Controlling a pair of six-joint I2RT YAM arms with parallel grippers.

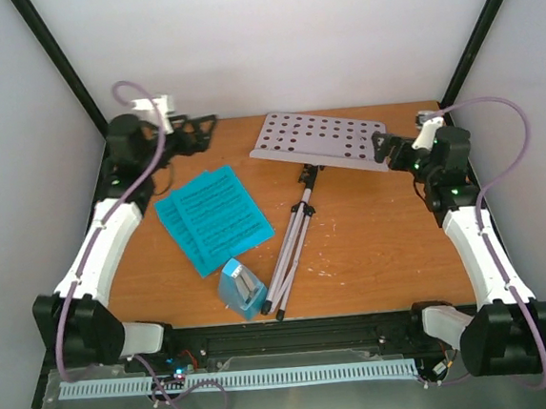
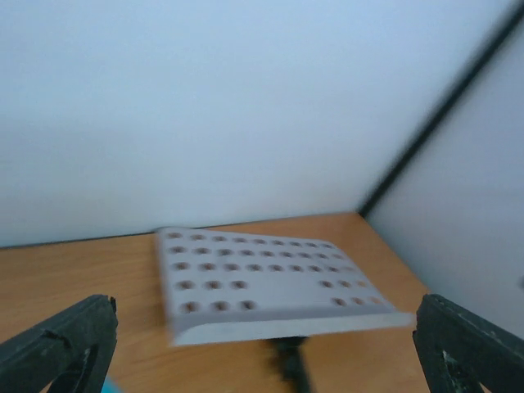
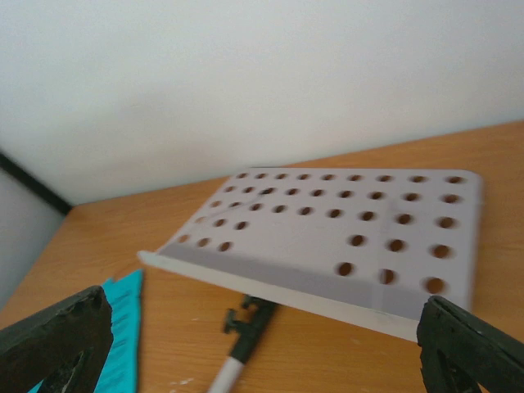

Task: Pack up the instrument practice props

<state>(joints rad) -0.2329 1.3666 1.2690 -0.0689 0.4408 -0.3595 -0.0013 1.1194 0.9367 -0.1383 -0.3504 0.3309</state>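
Grey and perforated, the desk of the music stand (image 1: 317,141) sits tilted at the far middle of your worktop (image 1: 372,244), with its folded legs running toward the near edge. Bright-blue sheet music (image 1: 213,217) lies flat just left of the legs. The light-blue metronome (image 1: 241,290) stands near the front edge, between the pages and the stand's feet. Your left fingers (image 2: 61,344) are spread wide at the far left corner, gripping nothing. Your right fingers (image 3: 471,344) are also spread and empty, just beside the desk's right end.
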